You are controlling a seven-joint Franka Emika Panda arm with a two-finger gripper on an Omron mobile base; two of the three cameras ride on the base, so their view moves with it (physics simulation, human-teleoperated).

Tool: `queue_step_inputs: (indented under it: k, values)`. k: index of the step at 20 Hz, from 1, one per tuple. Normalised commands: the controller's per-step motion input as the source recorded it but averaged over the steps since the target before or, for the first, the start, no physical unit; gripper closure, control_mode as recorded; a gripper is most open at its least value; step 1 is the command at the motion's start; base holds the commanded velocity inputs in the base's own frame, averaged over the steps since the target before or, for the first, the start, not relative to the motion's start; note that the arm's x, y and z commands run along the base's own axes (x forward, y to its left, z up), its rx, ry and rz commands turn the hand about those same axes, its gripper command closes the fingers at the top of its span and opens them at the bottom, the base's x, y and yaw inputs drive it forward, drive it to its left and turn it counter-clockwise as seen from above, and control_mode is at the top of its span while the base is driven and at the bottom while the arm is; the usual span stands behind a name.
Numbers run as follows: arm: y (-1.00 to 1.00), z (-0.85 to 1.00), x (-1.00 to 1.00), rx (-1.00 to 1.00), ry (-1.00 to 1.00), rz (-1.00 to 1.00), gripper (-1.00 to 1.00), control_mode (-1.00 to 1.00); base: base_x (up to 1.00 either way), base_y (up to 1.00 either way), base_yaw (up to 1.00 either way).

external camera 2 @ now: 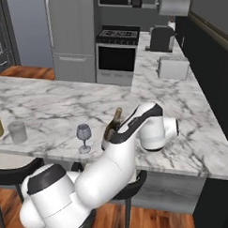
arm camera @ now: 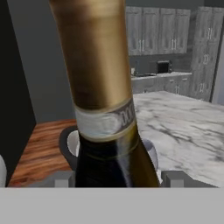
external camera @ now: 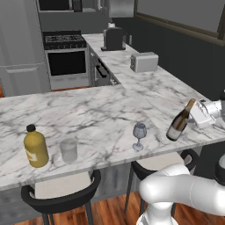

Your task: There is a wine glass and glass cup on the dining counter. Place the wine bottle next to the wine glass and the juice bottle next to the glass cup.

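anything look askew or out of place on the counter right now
The wine bottle leans well off upright at the dining counter's right end, with the gripper at its neck. The juice bottle, glass cup and wine glass stand upright.

The arm point(external camera 2: 109, 167) is glossy white, built of thick rounded tube segments that swell at each joint. Dark grey to black bands and caps mark the joints: a black disc tops the lowest segment, and a curved dark seam runs along the upper link. The claw point(external camera: 196, 115) is a boxy white block with short dark grey finger tips point(arm camera: 173, 178).
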Motion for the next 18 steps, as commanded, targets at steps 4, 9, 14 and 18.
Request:
queue_step_inputs:
  k: [4,9,14,18]
  values:
    - [0.11,-0.11,0.17,-0.04,0.00,0.00,1.00,-1.00,0.00,0.00,0.00]
    - [0.18,-0.15,0.18,0.00,-0.02,0.00,1.00,-1.00,0.00,0.00,0.00]
    - [0.17,-0.15,0.14,0.00,-0.03,0.00,1.00,-1.00,0.00,0.00,0.00]
    - [0.13,-0.14,0.15,-0.05,-0.05,0.00,1.00,-1.00,0.00,0.00,0.00]
